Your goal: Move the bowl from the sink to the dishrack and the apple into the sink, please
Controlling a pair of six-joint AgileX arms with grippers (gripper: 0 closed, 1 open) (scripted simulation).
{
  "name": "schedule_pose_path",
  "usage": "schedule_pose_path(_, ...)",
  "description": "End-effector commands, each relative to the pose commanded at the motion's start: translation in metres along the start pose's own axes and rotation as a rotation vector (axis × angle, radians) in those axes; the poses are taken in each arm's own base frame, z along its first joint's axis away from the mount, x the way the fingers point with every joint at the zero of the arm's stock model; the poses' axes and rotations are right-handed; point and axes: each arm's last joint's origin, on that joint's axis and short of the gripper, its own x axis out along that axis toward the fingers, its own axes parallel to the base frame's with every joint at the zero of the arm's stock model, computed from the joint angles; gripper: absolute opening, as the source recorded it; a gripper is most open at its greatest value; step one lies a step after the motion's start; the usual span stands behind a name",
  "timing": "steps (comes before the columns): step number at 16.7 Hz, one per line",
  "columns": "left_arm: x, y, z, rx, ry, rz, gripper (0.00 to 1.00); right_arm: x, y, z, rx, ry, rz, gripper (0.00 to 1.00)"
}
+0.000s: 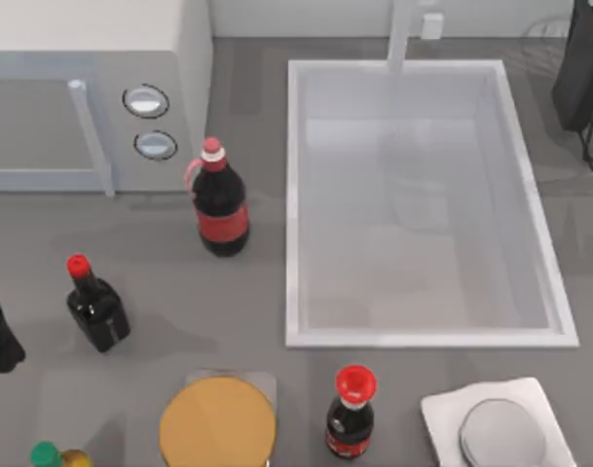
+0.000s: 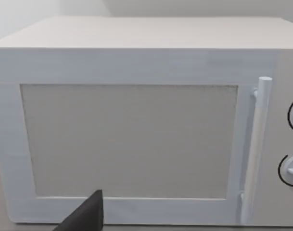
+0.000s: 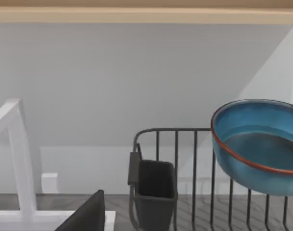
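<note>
Bowl first: the deep translucent blue bowl with the thin red rim hangs in my right wrist view above the dark wire dishrack, beside its black cutlery cup. The large white rectangular sink lies bare. My right arm sits at the top view's far right edge near the rack, my left at the left edge facing the white microwave. I judge the right claw is open and empty.
</note>
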Motion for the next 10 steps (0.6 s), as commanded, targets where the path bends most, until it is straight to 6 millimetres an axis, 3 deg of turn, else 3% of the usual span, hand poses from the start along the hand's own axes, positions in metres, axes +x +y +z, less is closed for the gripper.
schedule_pose_path(5,0.0,0.0,0.0,0.0,0.0,0.0,1.0,-0.051,0.012,-0.049,0.004,-0.001,0.005,1.0)
schedule_pose_path(10,0.0,0.0,0.0,0.0,0.0,0.0,1.0,-0.063,0.015,-0.087,0.006,0.021,0.009,1.0)
